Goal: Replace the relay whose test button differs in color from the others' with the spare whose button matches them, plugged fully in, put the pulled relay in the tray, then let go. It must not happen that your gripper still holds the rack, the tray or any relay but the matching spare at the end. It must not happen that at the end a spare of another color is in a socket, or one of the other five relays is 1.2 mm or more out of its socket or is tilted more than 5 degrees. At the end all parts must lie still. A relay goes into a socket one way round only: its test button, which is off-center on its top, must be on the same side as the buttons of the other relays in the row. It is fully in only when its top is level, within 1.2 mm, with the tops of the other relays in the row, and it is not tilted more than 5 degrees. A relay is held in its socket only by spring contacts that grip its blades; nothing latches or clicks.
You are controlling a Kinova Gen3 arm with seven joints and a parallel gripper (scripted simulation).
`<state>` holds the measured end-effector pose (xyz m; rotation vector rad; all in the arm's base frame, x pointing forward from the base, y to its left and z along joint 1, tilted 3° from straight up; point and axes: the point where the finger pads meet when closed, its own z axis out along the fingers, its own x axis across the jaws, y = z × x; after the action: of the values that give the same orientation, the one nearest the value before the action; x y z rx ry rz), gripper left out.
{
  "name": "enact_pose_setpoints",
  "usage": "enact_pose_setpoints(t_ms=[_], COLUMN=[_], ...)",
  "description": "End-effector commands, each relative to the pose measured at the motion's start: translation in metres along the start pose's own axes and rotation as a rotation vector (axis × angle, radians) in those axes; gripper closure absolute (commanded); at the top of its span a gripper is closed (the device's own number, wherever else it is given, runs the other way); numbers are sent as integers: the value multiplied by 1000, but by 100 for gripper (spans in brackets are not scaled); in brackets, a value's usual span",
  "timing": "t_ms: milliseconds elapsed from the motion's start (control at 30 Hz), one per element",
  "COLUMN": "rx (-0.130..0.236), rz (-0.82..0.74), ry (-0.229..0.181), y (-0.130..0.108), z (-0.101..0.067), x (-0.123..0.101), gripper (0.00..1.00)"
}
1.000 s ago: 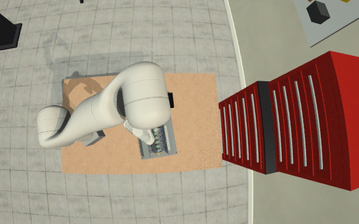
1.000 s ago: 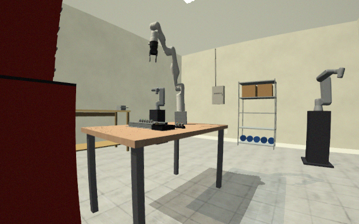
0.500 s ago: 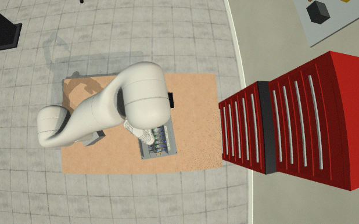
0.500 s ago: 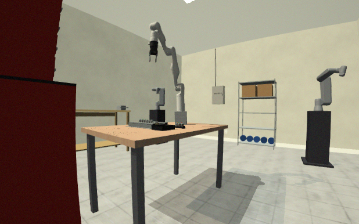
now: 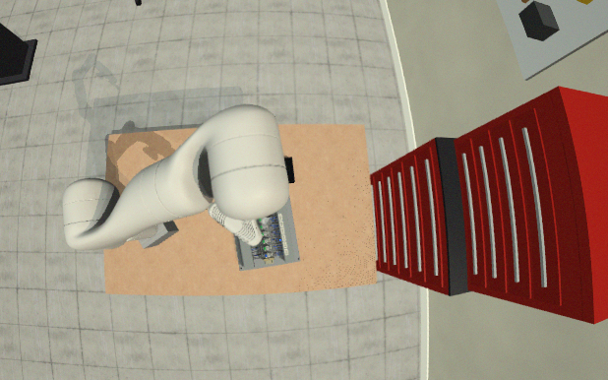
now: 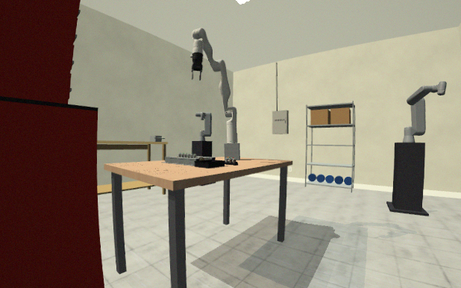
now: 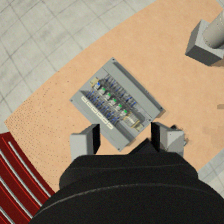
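Note:
The grey relay rack [image 7: 116, 102] lies on the wooden table, seen far below in the wrist view, with a row of small relays [image 7: 112, 100] along its middle; most test buttons look green, and I cannot tell which one differs. The rack also shows in the overhead view [image 5: 269, 241] and low on the table in the side view [image 6: 183, 160]. The black tray [image 6: 209, 162] sits next to the rack, with small spares [image 6: 231, 161] beside it. My gripper [image 7: 125, 133] [image 6: 196, 76] is open and empty, high above the table.
The arm's grey base block [image 7: 207, 42] stands on the table's far side. A red tool cabinet [image 5: 503, 217] stands close to one table end. Another workbench, a shelf [image 6: 330, 143] and other robot arms stand farther off in the room.

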<state>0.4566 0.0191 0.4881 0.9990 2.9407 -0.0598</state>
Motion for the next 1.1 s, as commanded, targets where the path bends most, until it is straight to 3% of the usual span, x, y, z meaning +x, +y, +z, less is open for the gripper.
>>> enact_pose_setpoints(t_ms=[0, 967, 1067], rx=[2, 10, 1], rz=[-4, -12, -2], ry=[4, 16, 2], y=[0, -1, 0], z=[-1, -1, -1], x=[1, 2, 1], gripper=[0, 0, 0])
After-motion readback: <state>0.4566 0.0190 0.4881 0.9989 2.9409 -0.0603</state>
